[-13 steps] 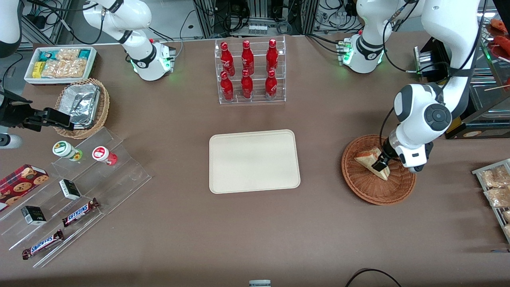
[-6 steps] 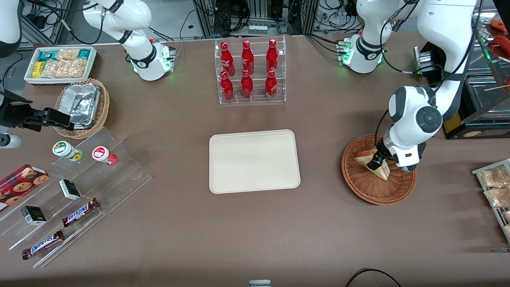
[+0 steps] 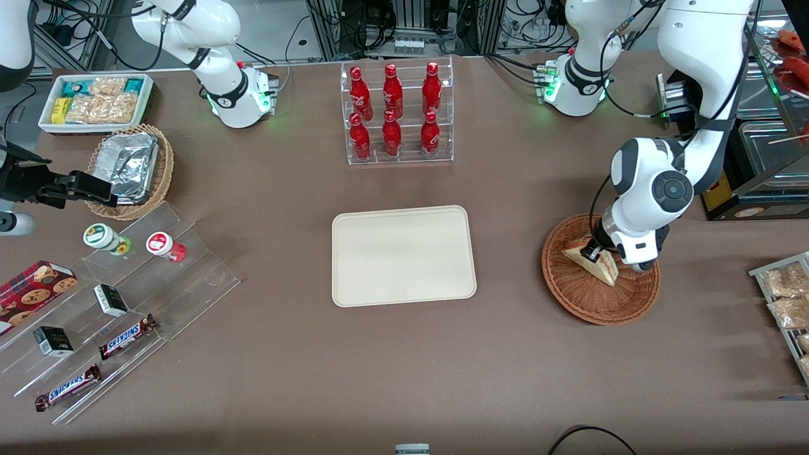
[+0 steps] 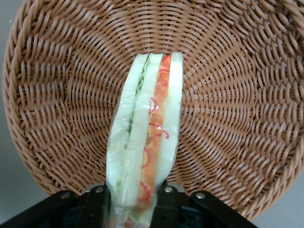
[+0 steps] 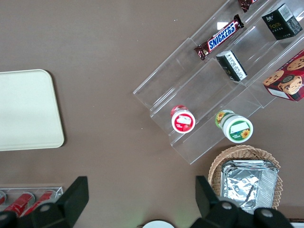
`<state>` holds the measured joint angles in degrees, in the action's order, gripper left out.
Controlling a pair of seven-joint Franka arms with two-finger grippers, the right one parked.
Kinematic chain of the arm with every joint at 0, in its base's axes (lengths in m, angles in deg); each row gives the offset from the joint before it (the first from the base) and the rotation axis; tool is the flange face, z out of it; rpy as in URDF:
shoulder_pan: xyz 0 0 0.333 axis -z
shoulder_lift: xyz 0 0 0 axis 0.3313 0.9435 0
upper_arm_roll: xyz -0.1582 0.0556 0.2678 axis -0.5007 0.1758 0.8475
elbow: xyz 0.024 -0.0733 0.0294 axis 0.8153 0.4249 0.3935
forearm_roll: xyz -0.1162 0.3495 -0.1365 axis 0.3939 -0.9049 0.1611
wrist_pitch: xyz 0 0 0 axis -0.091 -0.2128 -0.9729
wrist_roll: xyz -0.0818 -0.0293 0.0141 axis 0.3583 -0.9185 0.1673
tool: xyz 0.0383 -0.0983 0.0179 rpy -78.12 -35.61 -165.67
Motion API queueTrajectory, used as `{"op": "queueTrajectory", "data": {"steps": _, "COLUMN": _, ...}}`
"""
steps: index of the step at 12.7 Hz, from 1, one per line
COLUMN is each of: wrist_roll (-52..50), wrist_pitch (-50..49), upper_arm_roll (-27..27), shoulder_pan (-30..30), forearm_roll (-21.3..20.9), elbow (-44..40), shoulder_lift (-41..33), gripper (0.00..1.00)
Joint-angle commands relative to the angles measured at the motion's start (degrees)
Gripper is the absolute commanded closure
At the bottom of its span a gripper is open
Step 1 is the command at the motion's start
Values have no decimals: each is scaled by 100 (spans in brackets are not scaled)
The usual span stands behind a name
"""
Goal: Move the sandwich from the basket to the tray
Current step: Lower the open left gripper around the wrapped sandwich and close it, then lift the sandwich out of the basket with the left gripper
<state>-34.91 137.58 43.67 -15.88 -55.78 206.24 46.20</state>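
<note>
The small triangular wedge of white-bread sandwich [image 3: 593, 261] with red and green filling, in clear wrap, stands on edge in the round reddish-brown woven wicker basket [image 3: 584, 303], a little nearer the basket's rim farthest from the front camera than its middle. My gripper [image 4: 132, 199] is down inside the basket at the wedge's end nearer that rim, with one black finger [image 4: 96, 205] against each bread face; my jaws are clamped on the sandwich, though I judge it has not left the weave, since in the front view it looks to rest on the basket's floor.

So I reckon the task is at its first stage: the grasp looks made, nothing carried. Left to do are the lift clear of the basket's low wall, the carry away from the basket toward the parked arm's end of the tabletop, and the setting down on the flat rectangular cream-beige tray [image 3: 354, 227] with rounded corners, which lies well apart from the basket.

The sandwich's long axis runs from my jaws out across the basket's middle. In the wrist view the cut edge faces up at me, the layers running lengthwise: pale bread, green, bread, red, bread. In the front view the wedge slants from the basket's rim farthest from the camera down toward the camera, its pale crust side turned toward the tray
</note>
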Motion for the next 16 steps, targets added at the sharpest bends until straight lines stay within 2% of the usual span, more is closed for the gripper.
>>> {"op": "queueTrajectory", "data": {"steps": 1, "wrist_roll": 288, "wrist_pitch": -433, "upper_arm_roll": 32, "shoulder_pan": 75, "forearm_roll": 46, "elbow": -53, "shoulder_lift": -315, "gripper": 100}}
{"op": "queueTrajectory", "data": {"steps": 6, "wrist_roll": 1246, "wrist_pitch": -2217, "upper_arm_roll": 24, "shoulder_pan": 399, "forearm_roll": 28, "elbow": -1422, "shoulder_lift": -255, "gripper": 100}}
{"op": "queueTrajectory", "data": {"steps": 10, "wrist_roll": 1485, "wrist_pitch": -2377, "upper_arm_roll": -12, "shoulder_pan": 1013, "forearm_roll": 11, "elbow": -1960, "shoulder_lift": 17, "gripper": 100}}
{"op": "queueTrajectory", "data": {"steps": 16, "wrist_roll": 1643, "wrist_pitch": -2377, "upper_arm_roll": -12, "shoulder_pan": 2138, "forearm_roll": -16, "elbow": -2943, "shoulder_lift": 930, "gripper": 100}}
